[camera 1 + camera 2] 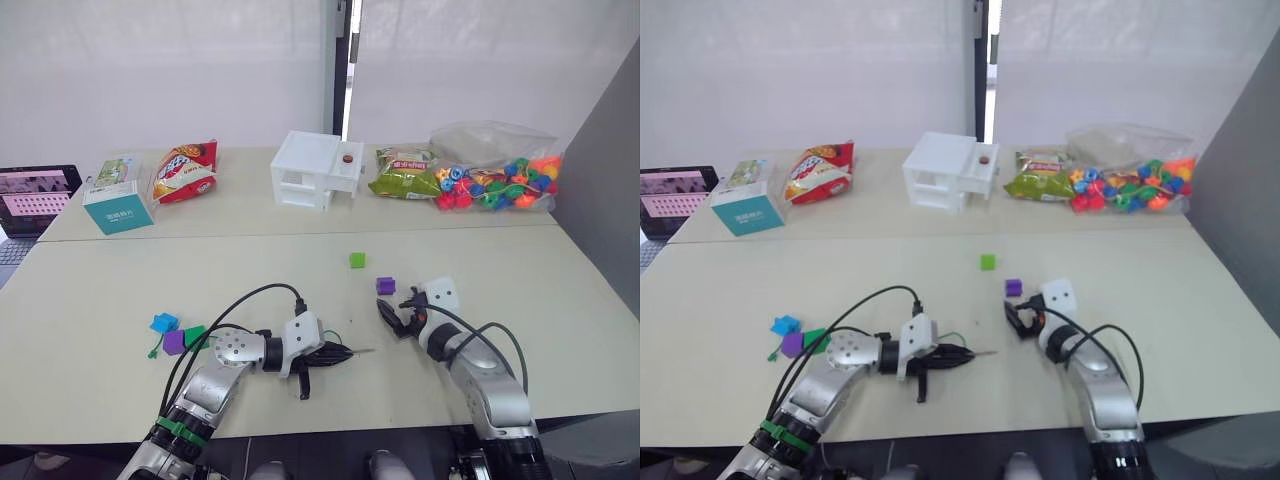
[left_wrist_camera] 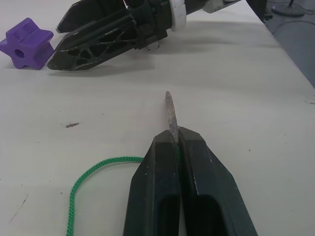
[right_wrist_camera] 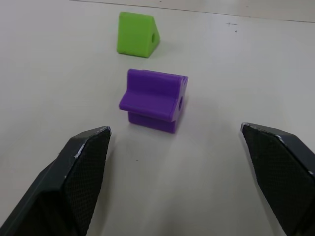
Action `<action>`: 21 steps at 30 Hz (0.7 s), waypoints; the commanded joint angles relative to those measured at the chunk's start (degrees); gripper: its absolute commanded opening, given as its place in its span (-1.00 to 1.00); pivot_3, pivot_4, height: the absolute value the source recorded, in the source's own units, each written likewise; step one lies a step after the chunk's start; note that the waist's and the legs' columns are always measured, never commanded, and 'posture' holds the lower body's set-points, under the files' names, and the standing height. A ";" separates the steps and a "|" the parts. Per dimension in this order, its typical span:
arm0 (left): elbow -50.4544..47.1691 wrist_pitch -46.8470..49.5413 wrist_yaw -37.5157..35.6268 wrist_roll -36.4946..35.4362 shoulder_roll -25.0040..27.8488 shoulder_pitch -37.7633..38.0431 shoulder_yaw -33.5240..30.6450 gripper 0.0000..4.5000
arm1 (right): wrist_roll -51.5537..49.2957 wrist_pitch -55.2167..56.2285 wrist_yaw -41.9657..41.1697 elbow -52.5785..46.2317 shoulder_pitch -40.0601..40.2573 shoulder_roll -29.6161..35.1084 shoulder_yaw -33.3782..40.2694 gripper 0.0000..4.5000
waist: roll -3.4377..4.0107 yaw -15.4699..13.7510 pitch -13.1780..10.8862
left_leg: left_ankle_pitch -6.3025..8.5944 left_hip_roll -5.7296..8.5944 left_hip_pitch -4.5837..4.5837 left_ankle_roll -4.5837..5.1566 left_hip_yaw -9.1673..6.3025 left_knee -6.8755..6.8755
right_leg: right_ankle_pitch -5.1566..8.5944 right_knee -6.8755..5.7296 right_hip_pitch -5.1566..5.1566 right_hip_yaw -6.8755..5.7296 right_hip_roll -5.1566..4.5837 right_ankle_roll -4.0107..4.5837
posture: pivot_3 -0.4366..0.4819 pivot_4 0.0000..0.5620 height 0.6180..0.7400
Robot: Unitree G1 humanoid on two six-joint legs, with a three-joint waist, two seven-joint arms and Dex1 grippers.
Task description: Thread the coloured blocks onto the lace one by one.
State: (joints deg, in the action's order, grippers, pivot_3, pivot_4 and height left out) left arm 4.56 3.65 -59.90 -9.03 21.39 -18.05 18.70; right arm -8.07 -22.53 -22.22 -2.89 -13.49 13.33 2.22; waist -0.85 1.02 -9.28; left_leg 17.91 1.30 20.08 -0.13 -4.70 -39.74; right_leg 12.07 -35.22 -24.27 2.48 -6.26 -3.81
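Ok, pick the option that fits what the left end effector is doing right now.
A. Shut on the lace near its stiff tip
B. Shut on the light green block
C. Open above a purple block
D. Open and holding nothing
A: the left end effector is closed on the green lace, with the dark tip sticking out past its fingers.

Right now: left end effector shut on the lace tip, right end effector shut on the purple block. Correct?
Half right. The left end effector is shut on the lace near its tip, but the right end effector is open: the right wrist view shows its fingers spread wide, with the purple block lying on the table ahead of them, untouched.
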 commanded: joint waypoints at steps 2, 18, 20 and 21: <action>-1.62 -0.83 0.35 0.80 0.11 0.05 0.61 -1.00 | -0.59 1.92 -0.88 3.20 -4.01 -0.34 -0.65 0.99 | 0.00 0.06 0.00 | 0.00 0.00 0.00 0.00 0.00 0.00 | 0.00 -0.01 -0.01 0.00 0.00 0.00 | -0.05 -0.47 1.00; -0.41 -1.71 0.35 1.73 -0.44 -0.68 1.18 -1.00 | -2.11 2.28 1.02 -1.29 -2.22 -2.42 -0.37 -0.48 | 0.01 -0.04 0.00 | 0.00 0.00 0.01 0.00 -0.02 0.00 | -0.01 -0.02 -0.01 0.00 0.00 0.01 | -0.05 -0.47 1.00; -0.16 -1.77 0.25 1.63 -0.76 -0.82 1.15 -1.00 | -2.32 1.32 1.01 -3.52 -1.22 -1.64 -0.26 -0.48 | 0.01 -0.15 0.00 | 0.00 0.00 0.01 0.00 -0.02 0.00 | -0.01 -0.02 -0.01 0.00 0.00 0.01 | -0.05 -0.47 1.00; 0.10 -1.93 0.22 1.56 -1.05 -0.97 1.07 -1.00 | -2.68 0.53 0.91 -5.53 -0.01 -0.96 0.05 -0.48 | 0.01 -0.14 0.00 | 0.00 0.01 0.01 0.00 -0.02 0.00 | -0.01 -0.02 -0.01 0.00 -0.01 0.01 | -0.05 -0.47 1.00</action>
State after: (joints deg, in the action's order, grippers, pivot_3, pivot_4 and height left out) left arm 4.59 2.50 -59.69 -7.11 20.93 -18.42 19.38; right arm -9.83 -21.68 -21.17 -3.70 -14.35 11.44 1.05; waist -0.84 0.88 -9.28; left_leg 17.91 1.31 20.09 -0.13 -4.72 -39.75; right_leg 12.06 -35.24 -24.27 2.48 -6.27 -3.80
